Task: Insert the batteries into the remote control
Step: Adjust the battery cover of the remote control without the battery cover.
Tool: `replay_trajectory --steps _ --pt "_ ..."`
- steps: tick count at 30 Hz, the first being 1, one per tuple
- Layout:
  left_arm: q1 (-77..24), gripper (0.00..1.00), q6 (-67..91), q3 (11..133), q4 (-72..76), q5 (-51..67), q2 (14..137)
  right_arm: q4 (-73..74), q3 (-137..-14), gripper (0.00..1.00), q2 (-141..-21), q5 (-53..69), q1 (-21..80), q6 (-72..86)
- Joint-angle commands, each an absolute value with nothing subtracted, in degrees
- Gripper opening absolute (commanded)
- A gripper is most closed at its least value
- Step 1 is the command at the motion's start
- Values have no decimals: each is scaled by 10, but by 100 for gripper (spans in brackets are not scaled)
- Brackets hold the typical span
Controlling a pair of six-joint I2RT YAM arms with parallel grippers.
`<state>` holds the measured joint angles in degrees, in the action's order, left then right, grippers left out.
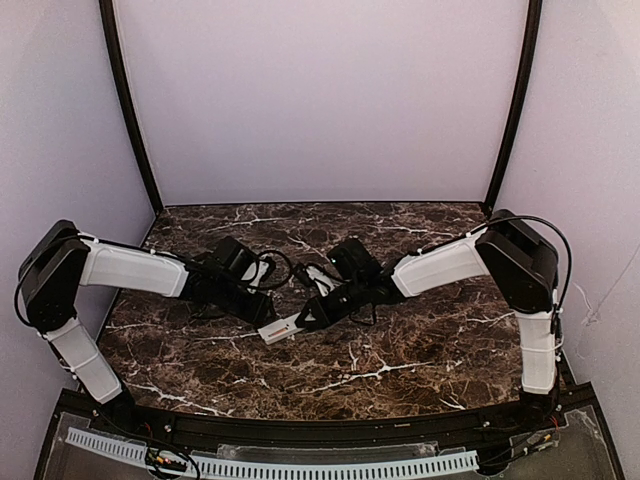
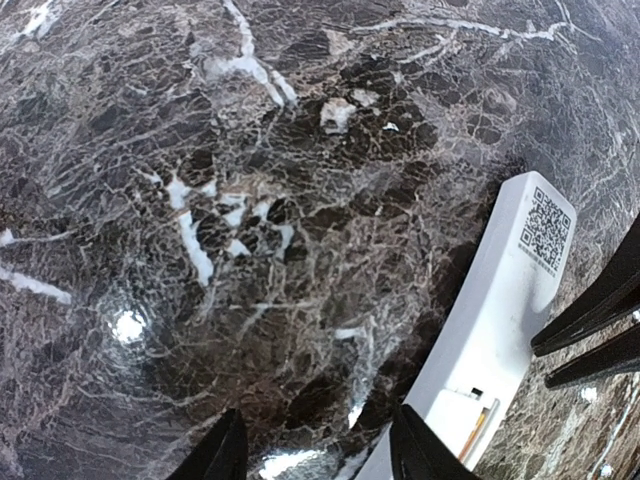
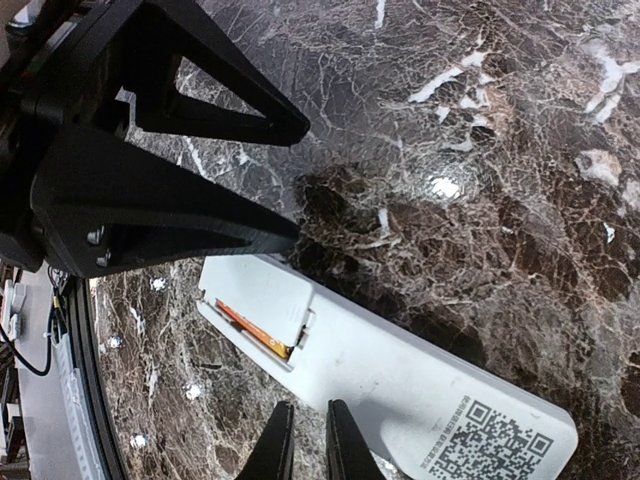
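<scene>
Marble table [image 1: 420,350]: filled lower half of overhead view.
Remote control [image 1: 288,327]: white bar, flat on table at centre of overhead view, QR label up.
Left gripper [image 2: 320,415]: fingers spread, empty, just beside slot end.
Right gripper [image 3: 308,408]: fingers pressed nearly together, above bar.
Battery [image 3: 255,330]: orange, in slot.

White remote control [image 3: 400,380] shows an orange battery [image 3: 254,329] in its open slot.
</scene>
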<state>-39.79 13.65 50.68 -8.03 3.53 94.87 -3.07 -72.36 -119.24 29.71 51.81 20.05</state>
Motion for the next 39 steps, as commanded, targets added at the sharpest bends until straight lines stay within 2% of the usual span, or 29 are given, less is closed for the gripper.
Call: replay_trajectory --steps 1,23,27,33,39 --pt "-406 49 125 522 -91 54 957 -34 -720 11 -1193 289 513 203" --pt "-423 47 118 517 -85 73 957 -38 -716 11 -1194 290 512 206" --pt "-423 49 126 518 -90 45 949 -39 -717 11 -1194 291 512 206" --pt "-394 54 184 497 -81 33 885 -40 -717 11 -1191 294 512 205" --pt "-391 55 300 408 -39 78 779 -40 -714 12 -1164 293 512 200"
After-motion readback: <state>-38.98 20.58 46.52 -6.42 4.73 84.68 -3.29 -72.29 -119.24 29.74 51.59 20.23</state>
